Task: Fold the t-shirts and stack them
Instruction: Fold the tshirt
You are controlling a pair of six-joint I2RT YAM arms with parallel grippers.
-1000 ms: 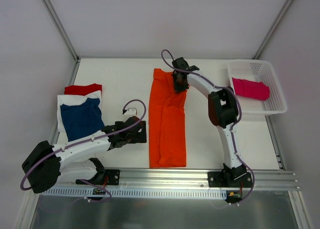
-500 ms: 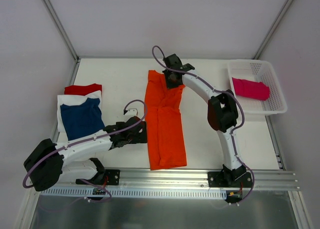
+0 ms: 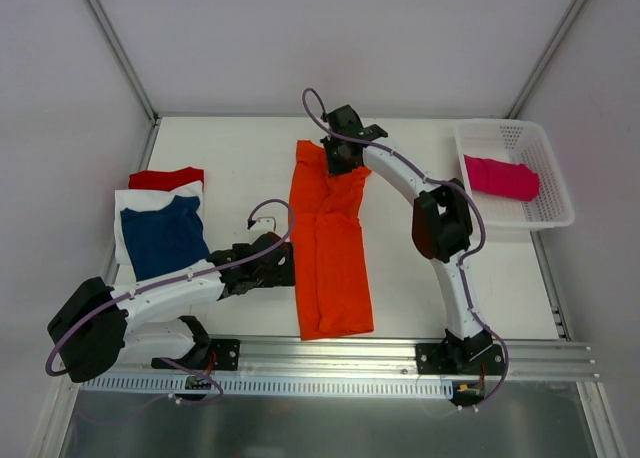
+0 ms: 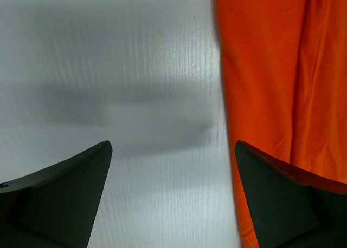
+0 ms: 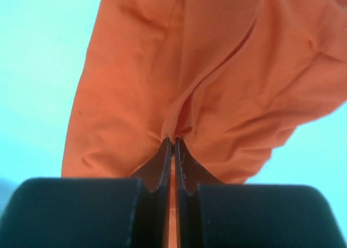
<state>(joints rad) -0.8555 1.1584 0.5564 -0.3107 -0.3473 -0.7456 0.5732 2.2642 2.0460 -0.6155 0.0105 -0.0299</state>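
Now clenched hard on a pinch of cloth at the far end of the orange t-shirt (image 3: 330, 248), with no gap between the jaws in the wrist view: right tool (image 3: 341, 156). Drags that end away from the white mesh basket (image 3: 560, 206), visibly further from it than a second ago, and is still moving. Leaves the long folded strip a little askew on the bench (image 3: 240, 158), lying well clear of the basket on the side facing the stack, with the far end carried further from the basket than the near end. Beyond the shirt from the basket: left tool (image 3: 280, 268), spread wide and grasping nothing, low over bare bench, with one finger (image 4: 282, 199) overlapping the shirt's long edge. Sits slightly nearer that edge than a second ago. Probably means squaring the strip and bringing it within the left tool's reach for a crosswise fold. Not yet folded small, not yet on the stack. Five shirts in all: one orange t-shirt. One navy blue t-shirt (image 3: 165, 238), uppermost in a pile at the bench edge farthest from the basket. One white t-shirt (image 3: 150, 198) beneath it. One red t-shirt (image 3: 165, 178) showing past the pile's far side. One magenta pink t-shirt (image 3: 500, 178) inside the basket. One basket, two tools.
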